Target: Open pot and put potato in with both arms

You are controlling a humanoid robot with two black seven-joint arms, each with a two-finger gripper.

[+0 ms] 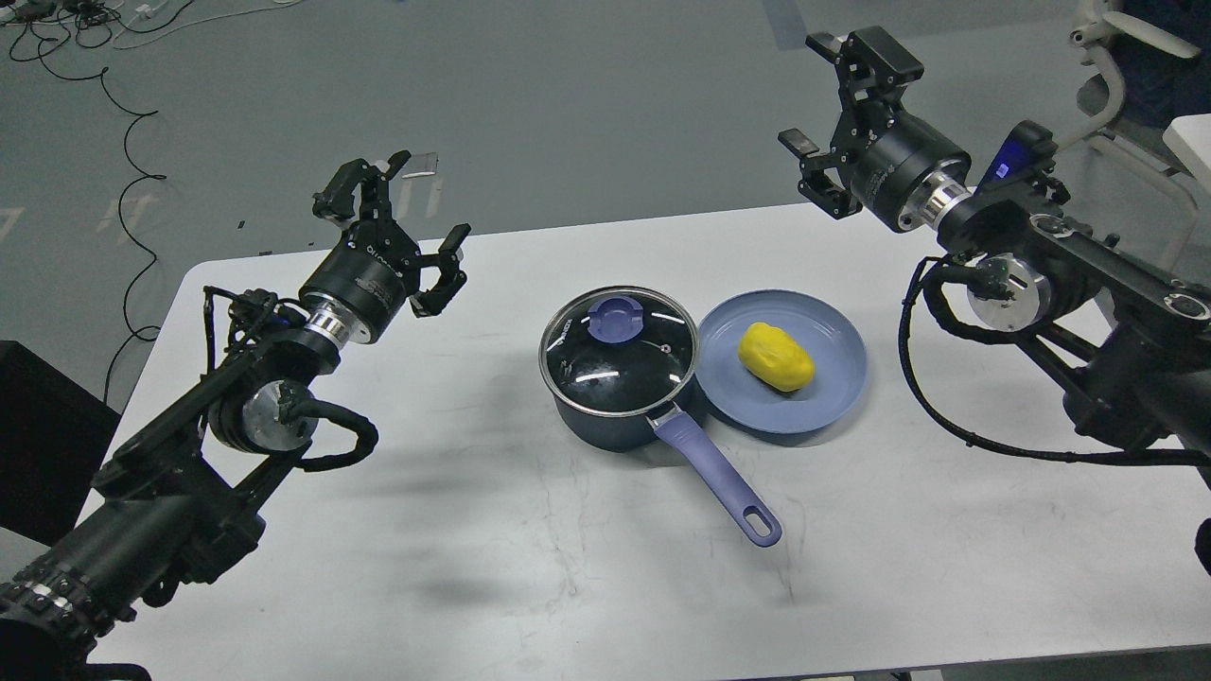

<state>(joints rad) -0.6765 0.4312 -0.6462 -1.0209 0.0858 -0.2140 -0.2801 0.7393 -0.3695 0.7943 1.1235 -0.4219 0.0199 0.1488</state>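
The dark navy pot (605,416) stands mid-table with its glass lid (620,352) on; the lid has a lavender-blue knob (615,317). Its long lavender-blue handle (719,478) points toward the front right. The yellow potato (776,356) lies on a flat blue plate (833,392) touching the pot's right side. My left gripper (397,227) hovers open over the table's back left, well left of the pot, holding nothing. My right gripper (816,95) is open and empty, raised beyond the table's far edge, above and behind the plate.
The white table (530,567) has scuffed bare surface in front of the pot and plate. Cables (123,161) trail across the grey floor at back left. A white chair frame (1116,85) stands at the back right, behind my right arm.
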